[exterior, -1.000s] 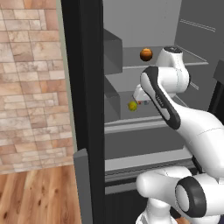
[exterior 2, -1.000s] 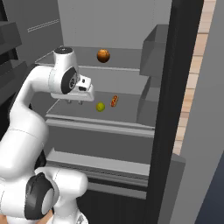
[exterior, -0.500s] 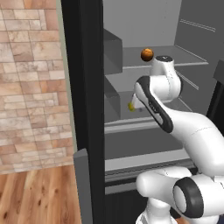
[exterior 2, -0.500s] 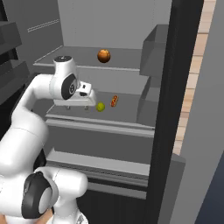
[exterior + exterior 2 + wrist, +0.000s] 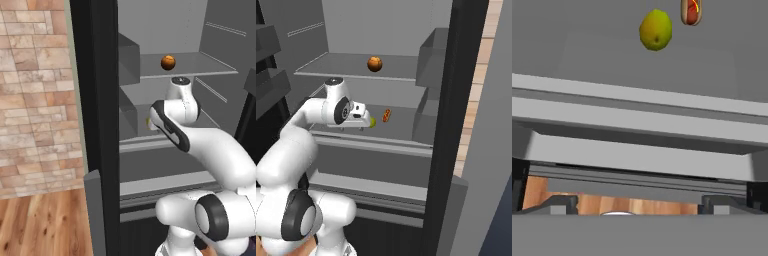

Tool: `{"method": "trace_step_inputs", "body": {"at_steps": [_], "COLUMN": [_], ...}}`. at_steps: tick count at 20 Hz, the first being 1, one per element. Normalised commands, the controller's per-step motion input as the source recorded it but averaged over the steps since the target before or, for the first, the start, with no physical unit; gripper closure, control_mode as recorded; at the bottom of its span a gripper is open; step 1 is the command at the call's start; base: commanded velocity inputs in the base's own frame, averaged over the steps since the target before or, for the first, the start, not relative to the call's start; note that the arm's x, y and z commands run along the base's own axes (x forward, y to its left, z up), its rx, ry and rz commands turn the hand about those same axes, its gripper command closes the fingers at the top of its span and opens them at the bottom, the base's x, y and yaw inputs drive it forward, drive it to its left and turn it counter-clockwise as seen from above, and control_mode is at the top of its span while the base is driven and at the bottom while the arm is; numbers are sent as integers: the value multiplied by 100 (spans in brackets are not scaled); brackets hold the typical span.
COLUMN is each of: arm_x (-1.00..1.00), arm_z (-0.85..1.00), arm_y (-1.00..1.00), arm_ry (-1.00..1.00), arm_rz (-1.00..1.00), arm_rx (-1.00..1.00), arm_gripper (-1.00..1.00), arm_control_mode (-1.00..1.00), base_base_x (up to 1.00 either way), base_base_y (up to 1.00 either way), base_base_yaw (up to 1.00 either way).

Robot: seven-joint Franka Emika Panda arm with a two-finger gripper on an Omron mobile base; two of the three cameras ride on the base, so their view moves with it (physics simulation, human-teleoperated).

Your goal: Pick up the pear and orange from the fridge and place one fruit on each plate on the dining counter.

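The fridge (image 5: 468, 100) stands open with its grey shelves showing. The orange (image 5: 374, 64) (image 5: 168, 62) rests on the upper shelf. One shelf lower lies the yellow-green pear (image 5: 372, 121) (image 5: 656, 30), which peeks out beside my arm (image 5: 148, 121) in the left base view. My gripper (image 5: 352, 126) (image 5: 637, 195) hovers at the front edge of the pear's shelf, just left of the fruit and short of touching it. It is open, with its tips spread wide and nothing between them.
A hot dog (image 5: 386, 115) (image 5: 691, 11) lies just behind the pear on the same shelf. Grey bins (image 5: 431, 65) line the fridge wall. The black door frame (image 5: 100, 100) stands close to my arm, with a brick wall (image 5: 35, 100) and wood floor beyond it.
My hand has dropped and moved in toward the pear's shelf, closing the gap to the fruit. The pear, the orange and the hot dog have stayed put.
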Motion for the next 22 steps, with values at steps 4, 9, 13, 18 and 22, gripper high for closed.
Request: {"method": "trace_step_inputs", "body": {"at_steps": [4, 9, 13, 18, 22], "arm_x": [71, 68, 42, 39, 30], "arm_z": [-10, -8, -5, -16, -23], "arm_y": [-18, -6, 0, 0, 0], "arm_ry": [0, 0, 0, 0, 0], "arm_rz": [0, 0, 0, 0, 0], "arm_rx": [8, 7, 0, 0, 0], "arm_gripper": [-100, -100, -100, -100, -100], "arm_control_mode": [-100, -100, -100, -100, -100], "base_base_x": [0, 0, 0, 0, 0], "base_base_y": [0, 0, 0, 0, 0], "base_base_yaw": [0, 0, 0, 0, 0]}}
